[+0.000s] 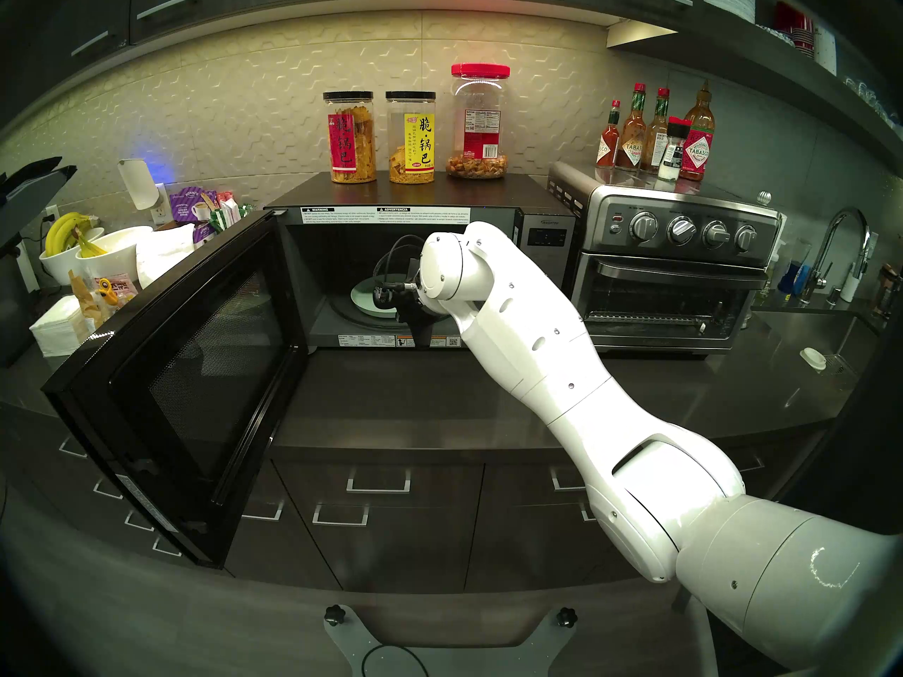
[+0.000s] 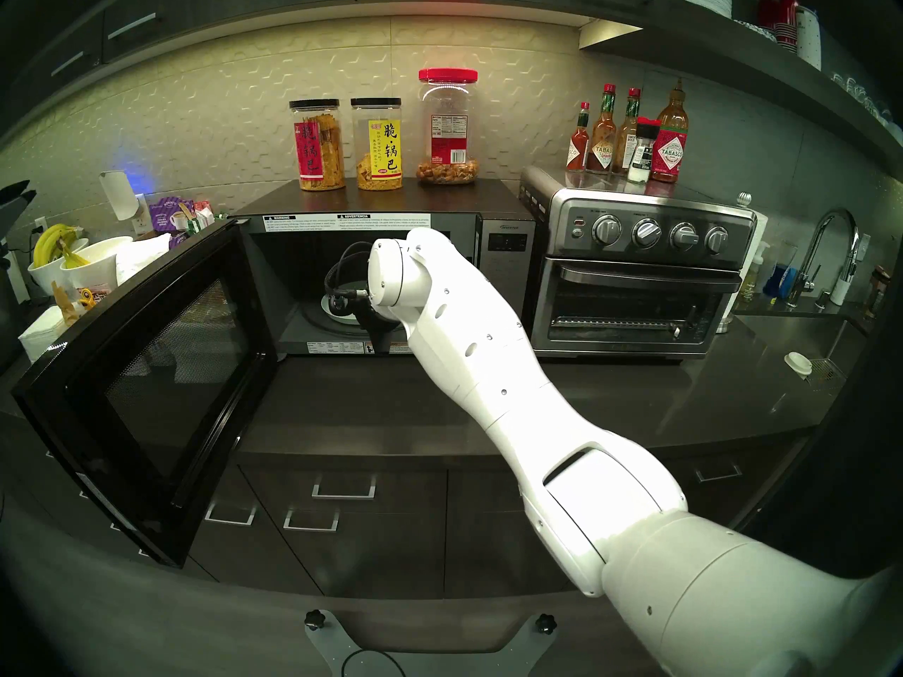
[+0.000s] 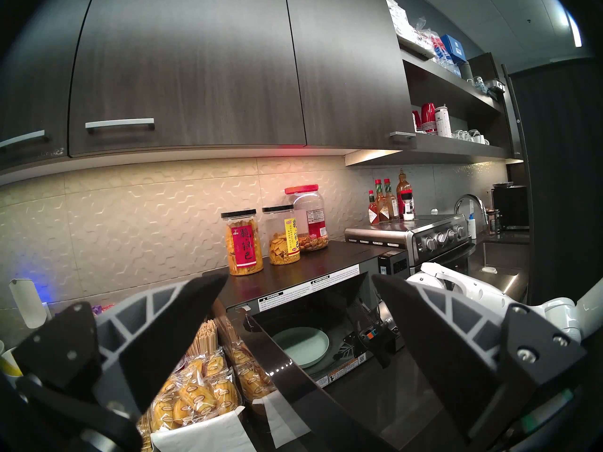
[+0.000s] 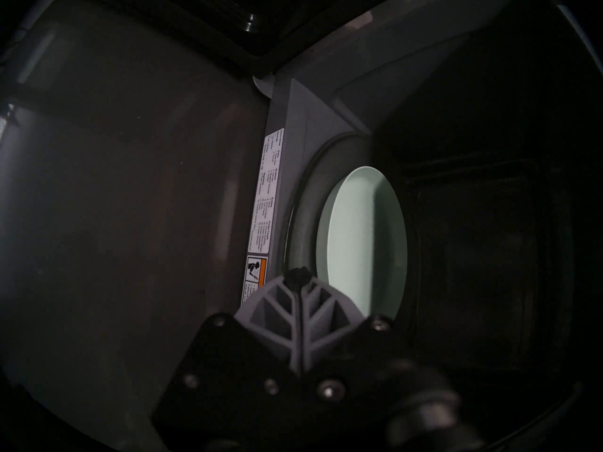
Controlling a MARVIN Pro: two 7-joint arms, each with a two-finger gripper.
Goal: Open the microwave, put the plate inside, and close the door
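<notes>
The black microwave (image 1: 542,236) stands on the counter with its door (image 1: 195,368) swung wide open to the left, mesh window facing me. The pale green plate (image 1: 364,302) lies flat on the turntable inside, also clear in the right wrist view as the plate (image 4: 359,229). My right arm (image 1: 513,348) reaches into the opening. The right gripper (image 4: 298,273) is shut with nothing between its fingers, tips by the plate's near rim at the front sill. My left gripper (image 3: 298,285) hangs open and empty, left of the door and above the snacks.
Three snack jars (image 1: 413,138) stand on the microwave's top. A steel toaster oven (image 1: 674,280) with sauce bottles (image 1: 655,134) is to its right, then a sink and faucet (image 1: 840,251). Bowls with bananas (image 1: 73,241), napkins and snack packs (image 3: 195,389) crowd the counter behind the door.
</notes>
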